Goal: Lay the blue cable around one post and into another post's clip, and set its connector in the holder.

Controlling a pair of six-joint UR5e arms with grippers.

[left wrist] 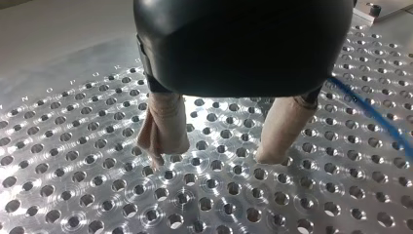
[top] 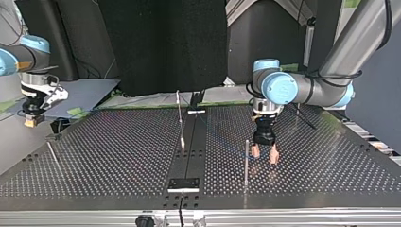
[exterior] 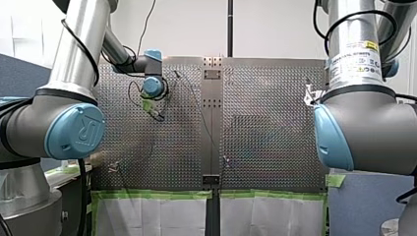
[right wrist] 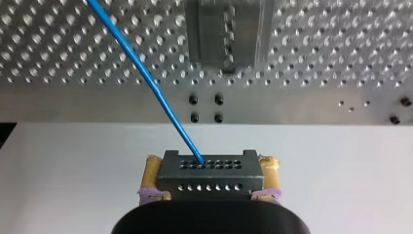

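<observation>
table [exterior: 275,147]: perforated metal, two plates joined by a dark centre strip; green tape and white sheets along the front view's lower edge
left arm [top: 326,90]: in from the top view's right, wrist bent down over the table
right arm [exterior: 364,128]: in from the front view's right; in the top view, at its left, off the table's edge
left gripper [top: 264,155]: beige-padded fingers [left wrist: 163,131] apart, nothing between them, tips just above the holes
right gripper [right wrist: 212,163]: yellow pads [right wrist: 152,175] clamped on the connector's two ends
holder [right wrist: 226,36]: grey block on the table, ahead of the right gripper, well apart from the connector
upright post [top: 246,161]: thin, just beside the left gripper
second post [top: 180,120]: thin, near the centre strip
connector [right wrist: 209,178]: dark grey, two rows of holes, held over a pale surface
blue cable [right wrist: 146,73]: out of one hole in the connector's upper row, slanting up and to the left over the table; another stretch on the holes beside the left gripper
</observation>
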